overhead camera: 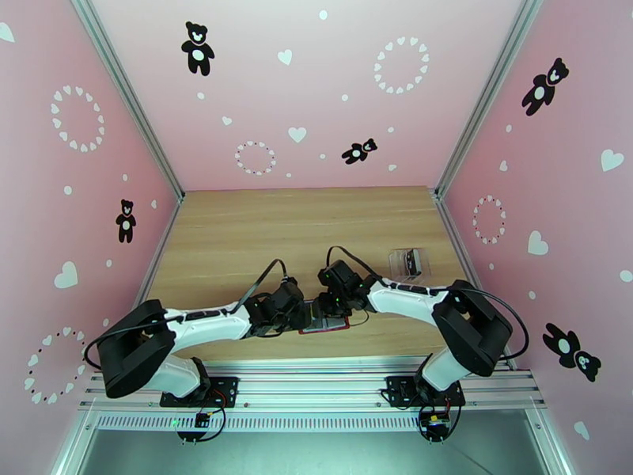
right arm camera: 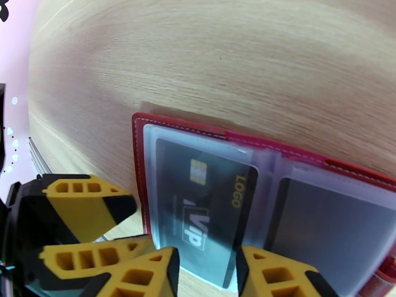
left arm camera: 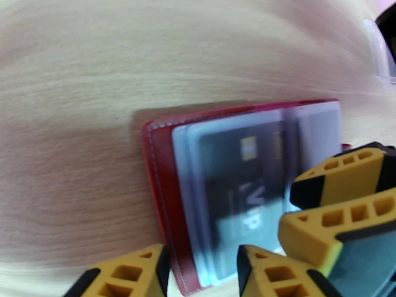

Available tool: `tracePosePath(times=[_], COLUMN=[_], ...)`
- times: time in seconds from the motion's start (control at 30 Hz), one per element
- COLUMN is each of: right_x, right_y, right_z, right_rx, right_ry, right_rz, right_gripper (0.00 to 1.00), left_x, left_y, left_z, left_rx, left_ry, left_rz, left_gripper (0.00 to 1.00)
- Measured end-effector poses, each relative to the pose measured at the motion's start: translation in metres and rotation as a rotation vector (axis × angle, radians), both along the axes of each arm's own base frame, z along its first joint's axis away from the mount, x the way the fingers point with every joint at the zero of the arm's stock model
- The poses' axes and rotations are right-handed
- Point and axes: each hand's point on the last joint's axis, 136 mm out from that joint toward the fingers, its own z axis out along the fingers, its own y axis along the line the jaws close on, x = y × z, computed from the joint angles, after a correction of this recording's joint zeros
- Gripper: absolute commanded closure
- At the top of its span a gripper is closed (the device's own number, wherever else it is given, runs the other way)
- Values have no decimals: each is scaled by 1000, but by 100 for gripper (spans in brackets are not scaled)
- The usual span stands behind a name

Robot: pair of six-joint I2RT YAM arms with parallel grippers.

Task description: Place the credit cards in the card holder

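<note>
The dark-red card holder (overhead camera: 326,328) lies open on the wood table near its front edge, between both arms. A dark grey credit card (right arm camera: 208,204) with a gold chip and "VIP" print sits under a clear pocket of the card holder (right arm camera: 139,159), its near edge between my right gripper's (right arm camera: 208,253) parted fingers. The left gripper (left arm camera: 200,251) also stands parted over the card holder's (left arm camera: 156,174) near edge, with the credit card (left arm camera: 242,184) just ahead. Neither visibly clamps anything. The right gripper (left arm camera: 289,209) reaches in from the right.
A small clear plastic container (overhead camera: 410,264) with dark contents stands on the table to the right, behind the right arm. The table's (overhead camera: 301,223) far half is bare wood. Pink walls close in on three sides. The front edge of the table (right arm camera: 37,149) runs close by the card holder.
</note>
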Motion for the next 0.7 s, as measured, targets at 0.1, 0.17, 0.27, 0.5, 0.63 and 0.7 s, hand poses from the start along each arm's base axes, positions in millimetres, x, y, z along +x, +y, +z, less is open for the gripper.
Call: tracePosePath(times=[0.1, 0.17, 0.27, 0.5, 0.63, 0.7], right_x=[4, 8, 9, 8, 8, 8], right_y=[-3, -4, -6, -10, -11, -11], right_z=[12, 18, 19, 12, 4, 1], right_rx=[-11, -19, -35, -65, -84, -92], right_ry=[-46, -73, -89, -83, -64, -57], right_rz=[4, 10, 17, 23, 26, 26], right_gripper=[63, 66, 73, 89, 93, 93], left_x=[2, 3, 2, 0, -1, -1], left_y=[0, 2, 7, 10, 10, 11], left_z=[20, 29, 34, 30, 27, 25], left_rx=[-40, -58, -70, -62, -54, -49], left_ry=[-39, -63, -78, -74, -68, -65], left_rz=[7, 13, 18, 20, 19, 19], left_gripper=[57, 57, 57, 57, 58, 57])
